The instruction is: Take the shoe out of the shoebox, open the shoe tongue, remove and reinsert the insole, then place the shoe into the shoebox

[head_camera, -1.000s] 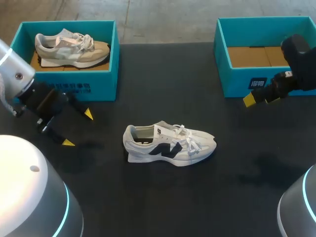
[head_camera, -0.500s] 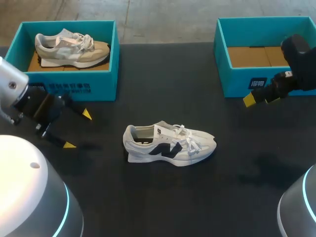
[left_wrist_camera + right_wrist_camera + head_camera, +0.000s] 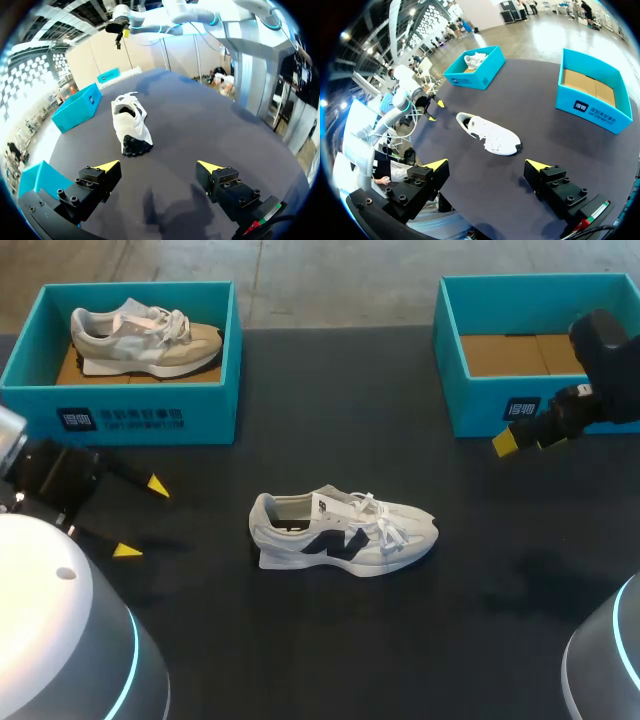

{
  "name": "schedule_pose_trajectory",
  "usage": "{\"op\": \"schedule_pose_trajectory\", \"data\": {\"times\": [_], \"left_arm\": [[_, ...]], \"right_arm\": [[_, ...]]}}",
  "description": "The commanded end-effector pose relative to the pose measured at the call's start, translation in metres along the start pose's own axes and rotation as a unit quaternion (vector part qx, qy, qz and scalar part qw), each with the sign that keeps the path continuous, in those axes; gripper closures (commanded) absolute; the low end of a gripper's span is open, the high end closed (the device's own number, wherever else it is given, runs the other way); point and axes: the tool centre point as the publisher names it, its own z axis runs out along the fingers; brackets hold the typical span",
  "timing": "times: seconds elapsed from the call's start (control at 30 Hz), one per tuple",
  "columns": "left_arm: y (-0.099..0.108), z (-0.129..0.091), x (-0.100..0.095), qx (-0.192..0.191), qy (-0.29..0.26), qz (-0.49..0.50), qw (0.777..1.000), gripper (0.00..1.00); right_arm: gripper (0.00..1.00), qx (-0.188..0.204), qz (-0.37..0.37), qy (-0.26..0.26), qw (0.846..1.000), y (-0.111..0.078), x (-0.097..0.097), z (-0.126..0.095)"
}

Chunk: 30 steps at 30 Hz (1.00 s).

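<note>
Your left tool (image 3: pixel 141 518) has drawn back toward the left edge of the counter (image 3: pixel 330 640), fingers wide apart and holding nothing. Your right tool (image 3: pixel 486 165), also spread and empty, has stayed beside the empty teal shoebox (image 3: pixel 480 405). The white sneaker (image 3: pixel 343 532) sits upright mid-counter, well apart from both. The tongue step looks unstarted, and the left arm is retreating rather than approaching.
</note>
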Motion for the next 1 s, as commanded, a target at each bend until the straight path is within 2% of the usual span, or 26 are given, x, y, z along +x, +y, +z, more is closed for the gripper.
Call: {"op": "schedule_pose_trajectory", "data": {"times": [0.03,0.47,0.8,1.0], "left_arm": [[0.014,0.004,0.001,0.035,-0.005,-0.018,0.999,0.00],[0.038,0.011,0.007,0.100,-0.021,-0.083,0.991,0.00],[0.047,0.017,0.006,0.129,-0.023,-0.106,0.986,0.00],[0.048,0.017,0.004,0.133,-0.018,-0.107,0.985,0.00]], "right_arm": [[0.00,0.002,0.000,0.000,1.000,0.002,0.000,0.002],[0.00,0.002,0.000,0.000,1.000,0.002,0.000,0.002],[0.00,0.002,0.000,0.000,1.000,0.002,0.000,0.002],[0.00,0.002,0.000,0.000,1.000,0.002,0.000,0.002]]}}
